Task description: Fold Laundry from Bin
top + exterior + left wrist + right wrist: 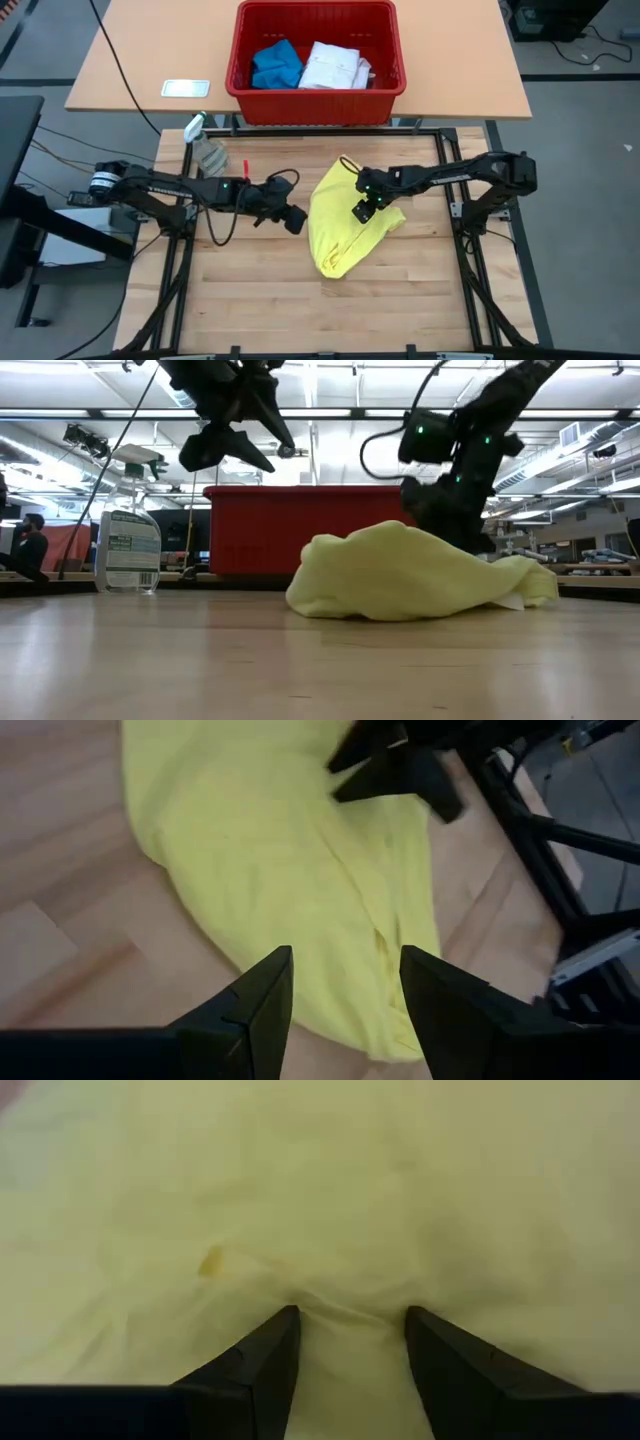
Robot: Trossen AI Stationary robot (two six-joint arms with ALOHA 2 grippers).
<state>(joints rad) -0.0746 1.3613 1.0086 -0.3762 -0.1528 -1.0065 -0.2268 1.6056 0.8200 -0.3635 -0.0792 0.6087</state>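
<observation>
High view: the yellow T-shirt [345, 218] lies crumpled on the wooden work surface [260, 300], its long axis running diagonally from the far edge toward the near left. The right gripper [363, 211] sits on the shirt's right part; the left gripper [293, 218] hangs just beside the shirt's left edge. The red bin [316, 62] stands well apart on the tan table [130, 60], holding a blue piece [275, 65] and a white shirt [333, 68]. A spray bottle [206, 148] stands near the left arm.

Low view: the T-shirt [410, 573] is a low mound in front of the bin [290, 525]; the left gripper [225, 445] hangs above the surface, clear of the cloth, while the right gripper [440, 505] is down at the mound.

Left wrist view: 2 fingers [260, 1005] stand apart with nothing between them — the shirt [280, 870] lies just beyond.

Right wrist view: the fingers [265, 1360] are spread and pressed into yellow cloth [330, 1200], a small ridge of fabric bunched between the tips — not clamped.
</observation>
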